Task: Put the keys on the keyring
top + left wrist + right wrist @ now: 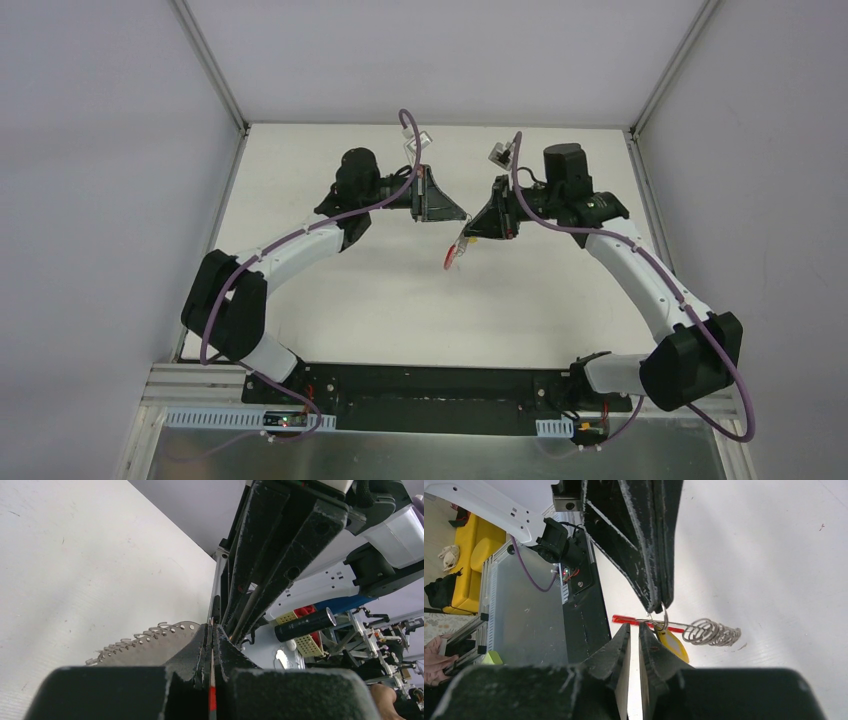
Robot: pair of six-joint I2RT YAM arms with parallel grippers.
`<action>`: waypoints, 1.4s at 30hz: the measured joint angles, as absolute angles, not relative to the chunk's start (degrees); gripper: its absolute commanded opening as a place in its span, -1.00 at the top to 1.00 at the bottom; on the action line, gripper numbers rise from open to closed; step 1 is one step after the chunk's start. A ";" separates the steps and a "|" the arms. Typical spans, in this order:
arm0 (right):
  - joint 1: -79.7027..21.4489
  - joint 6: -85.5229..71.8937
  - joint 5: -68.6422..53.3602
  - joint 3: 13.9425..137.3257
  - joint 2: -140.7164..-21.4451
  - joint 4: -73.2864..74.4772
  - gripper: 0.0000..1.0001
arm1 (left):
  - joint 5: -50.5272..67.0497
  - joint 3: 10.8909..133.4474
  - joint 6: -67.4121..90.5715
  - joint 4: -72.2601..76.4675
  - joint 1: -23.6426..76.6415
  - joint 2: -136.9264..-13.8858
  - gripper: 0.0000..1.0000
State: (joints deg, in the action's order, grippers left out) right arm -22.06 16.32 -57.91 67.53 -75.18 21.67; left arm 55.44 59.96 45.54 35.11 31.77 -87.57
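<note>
Overhead, white table point(380, 290), grey walls point(100, 150), left jaws pinching a metal ring, right jaws pressed nearly together.

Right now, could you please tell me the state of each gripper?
Left gripper: closed on the metal ring by the yellow tag.
Right gripper: nearly closed; grip cannot be told.

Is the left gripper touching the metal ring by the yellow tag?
Touching. Right wrist view: the left gripper pinches the top of the metal ring between its shut tips.
</note>
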 measured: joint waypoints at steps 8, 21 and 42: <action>-22.65 16.84 -57.65 67.20 -75.40 21.67 0.74 | 55.55 59.94 46.13 35.79 31.77 -88.18 1.00; -18.59 17.15 -57.52 66.72 -72.25 21.63 0.37 | 57.17 59.94 47.86 38.46 31.40 -89.03 1.00; -18.46 18.74 -54.17 66.48 -73.87 21.23 0.18 | 59.59 59.44 51.29 42.37 31.40 -89.17 1.00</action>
